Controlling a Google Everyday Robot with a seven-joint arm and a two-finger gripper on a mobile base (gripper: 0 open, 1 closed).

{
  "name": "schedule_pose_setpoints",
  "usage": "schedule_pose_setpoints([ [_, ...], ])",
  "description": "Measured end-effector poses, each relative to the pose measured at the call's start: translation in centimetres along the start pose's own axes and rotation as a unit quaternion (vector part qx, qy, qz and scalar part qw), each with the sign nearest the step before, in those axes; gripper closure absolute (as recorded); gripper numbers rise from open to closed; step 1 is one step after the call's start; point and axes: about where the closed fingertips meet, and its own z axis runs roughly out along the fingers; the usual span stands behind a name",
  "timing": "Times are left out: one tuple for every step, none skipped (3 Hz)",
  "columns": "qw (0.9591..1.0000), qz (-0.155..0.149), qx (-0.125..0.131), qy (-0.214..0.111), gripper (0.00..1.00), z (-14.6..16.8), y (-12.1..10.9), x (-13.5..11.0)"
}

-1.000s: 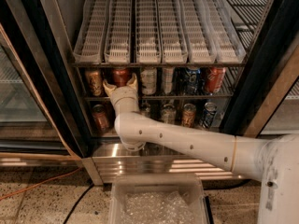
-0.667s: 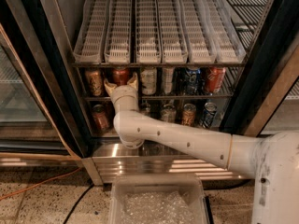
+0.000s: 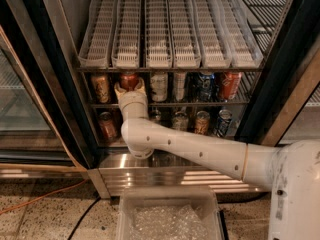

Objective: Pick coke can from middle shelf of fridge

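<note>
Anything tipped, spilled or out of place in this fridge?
Nothing stands out. The cans on the middle shelf stand upright in a row, the coke can among them, with the gripper at it. The lower cans are upright too, and no spill shows.

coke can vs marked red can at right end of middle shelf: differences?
The coke can sits second from left; marked red can stands at the right end. The coke can is plain red; the other carries white and dark markings. The gripper covers the coke can's lower part; the marked red can stands clear of it. Both stand upright on the middle shelf.
</note>
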Motion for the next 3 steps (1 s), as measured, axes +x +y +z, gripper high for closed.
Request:
schedule_pose_setpoints([
  [1.0, 0.0, 0.0, 0.0, 0.7, 0.0, 0.0, 0.0],
  [1.0, 0.0, 0.0, 0.0, 0.93, 0.0, 0.0, 0.0],
  [1.0, 0.0, 0.0, 0.0, 1.0, -0.01, 0.0, -0.02],
])
